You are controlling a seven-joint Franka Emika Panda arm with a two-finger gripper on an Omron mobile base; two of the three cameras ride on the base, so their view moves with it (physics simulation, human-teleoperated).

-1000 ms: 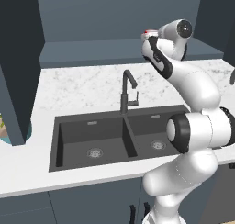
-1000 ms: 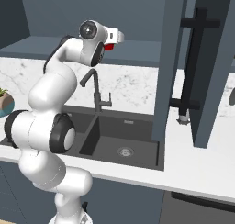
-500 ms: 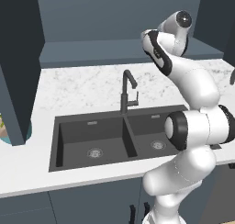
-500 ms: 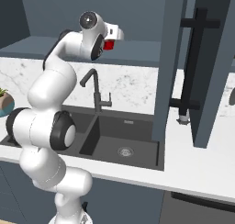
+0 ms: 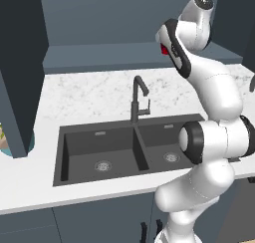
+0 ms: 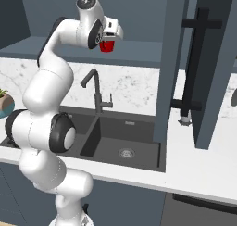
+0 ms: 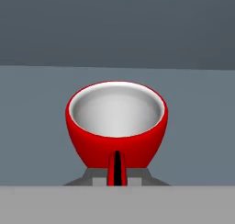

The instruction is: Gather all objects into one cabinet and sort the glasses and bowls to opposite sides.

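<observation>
Cup [image 7: 117,126], small, bright red with pale inside, rigid and thin-walled; judged light, smooth enough to slip, liable to chip if dropped. Held upright with the jaws closed on its handle at the gripper [image 6: 109,39], high above the sink [image 6: 121,144] and before the dark blue cabinet shelf [image 6: 139,51]. Best hold: across the wall near the rim.

My arm [image 5: 214,87] is glossy white, rounded segments with dark grey or black bands at the joints. Big dark disc on the elbow [image 6: 62,132], small grey cap on top joint [image 5: 203,2]. End effector [image 6: 110,33] white, blocky.
</observation>
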